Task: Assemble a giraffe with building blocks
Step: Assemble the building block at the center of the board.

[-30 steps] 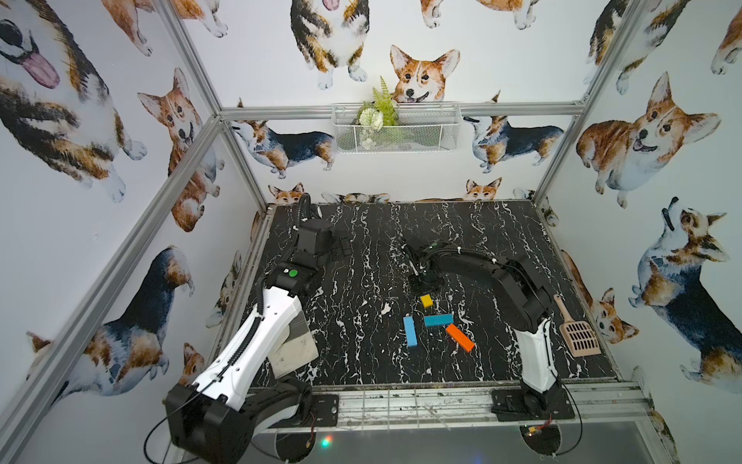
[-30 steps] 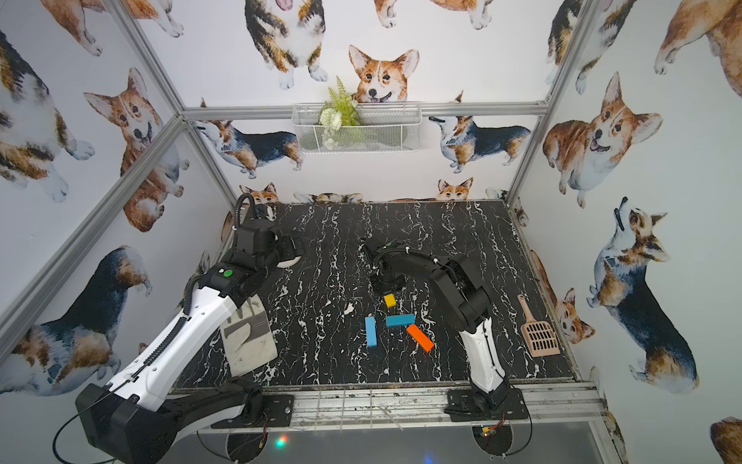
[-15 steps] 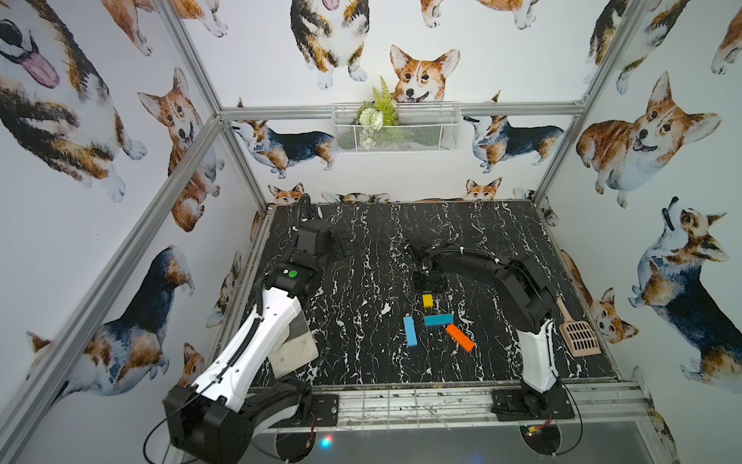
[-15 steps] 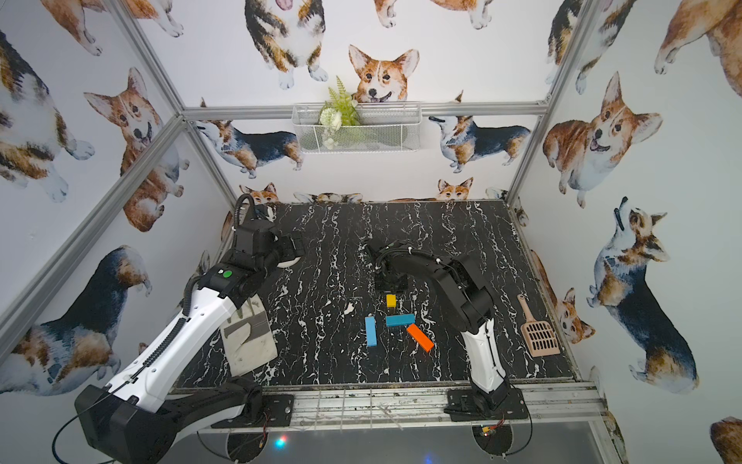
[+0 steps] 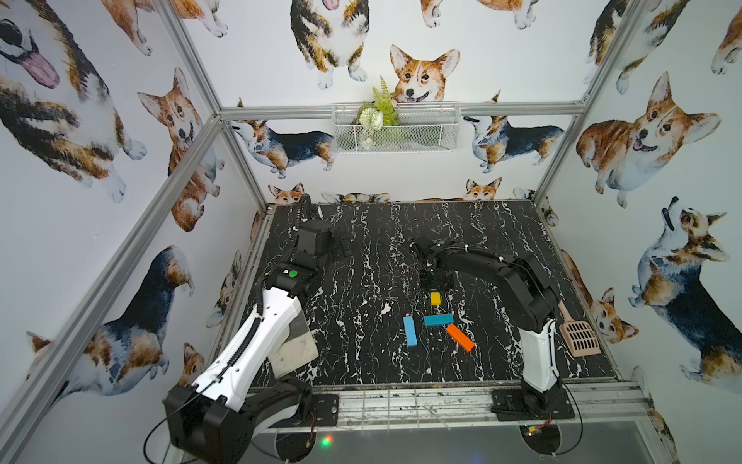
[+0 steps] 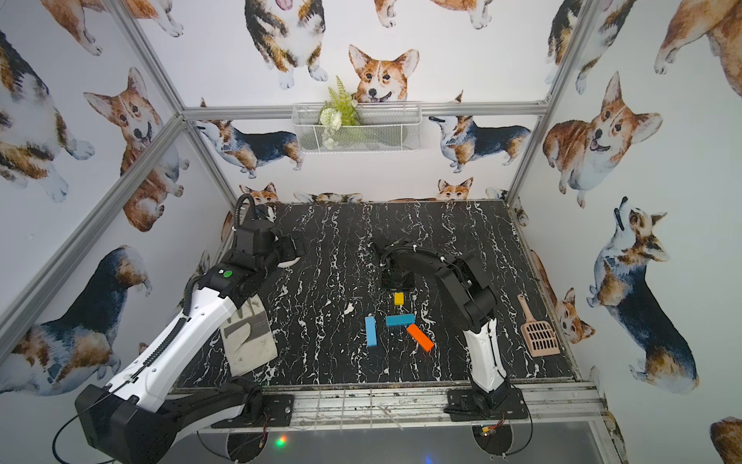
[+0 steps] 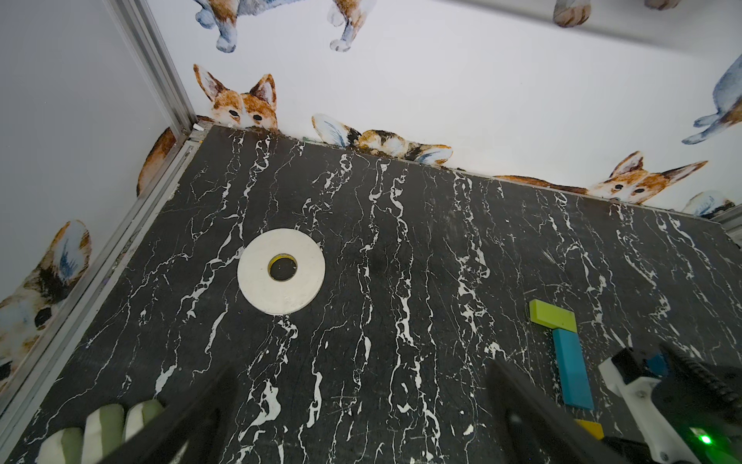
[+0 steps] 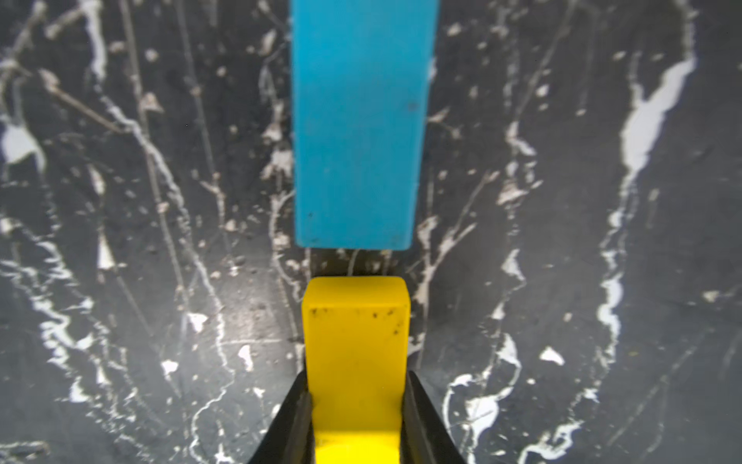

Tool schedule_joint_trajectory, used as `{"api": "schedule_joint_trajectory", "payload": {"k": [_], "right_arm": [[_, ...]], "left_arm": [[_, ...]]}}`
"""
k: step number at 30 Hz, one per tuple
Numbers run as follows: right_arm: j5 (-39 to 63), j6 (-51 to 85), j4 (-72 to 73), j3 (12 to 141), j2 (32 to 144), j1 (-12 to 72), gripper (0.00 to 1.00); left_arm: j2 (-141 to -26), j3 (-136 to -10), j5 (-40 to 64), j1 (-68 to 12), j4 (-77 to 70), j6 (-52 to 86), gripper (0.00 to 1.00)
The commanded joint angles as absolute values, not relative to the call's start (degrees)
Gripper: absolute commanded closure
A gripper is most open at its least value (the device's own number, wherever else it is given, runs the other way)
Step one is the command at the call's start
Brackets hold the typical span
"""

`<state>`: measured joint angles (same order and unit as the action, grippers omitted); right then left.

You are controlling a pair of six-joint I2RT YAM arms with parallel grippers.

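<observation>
Right fingers (image 8: 297, 418) pinch the yellow block (image 8: 355, 353) across its long sides; judged light, stiff, smooth, perhaps slippery; it is at twelve o'clock from the teal bar (image 5: 438, 319); left fingers (image 7: 522, 413) spread wide.

You are looking into a small robot lab booth, not a home or a shop. Silver metal frame bars (image 5: 281, 113) make it a box; the white walls printed with corgi dogs (image 5: 261, 60) close it in on three sides. Two white-and-black robot arms, the left arm (image 5: 257, 341) and the right arm (image 5: 538, 361), sit on black plates on a grey metal rail (image 5: 401, 401) at the front. The black table top with white marble veins (image 5: 381, 241) holds small props: small flat coloured building blocks (image 5: 438, 319), a beige plastic scoop with slots (image 5: 578, 339) and a flat white ring of tape (image 7: 257, 281). A white wire basket (image 5: 421, 136) with a green fern-like plant (image 5: 383, 106) hangs on the back wall.
</observation>
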<state>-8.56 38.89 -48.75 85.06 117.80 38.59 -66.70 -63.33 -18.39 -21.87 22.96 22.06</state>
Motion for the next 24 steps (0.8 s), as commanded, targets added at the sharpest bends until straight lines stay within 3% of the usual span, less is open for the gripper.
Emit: {"api": "schedule_joint_trajectory", "payload": {"k": [1,24], "right_arm": [[-12.94,39.99,-53.27,84.98,118.02,37.8,0.68],[-3.6,42.6,-49.04,86.02,118.89,37.53,0.68]], "left_arm": [[-66.7,-63.28,-18.54,-21.8,21.27,22.86,0.0],[-66.62,-63.54,-18.28,-21.84,21.39,22.68,0.0]]}}
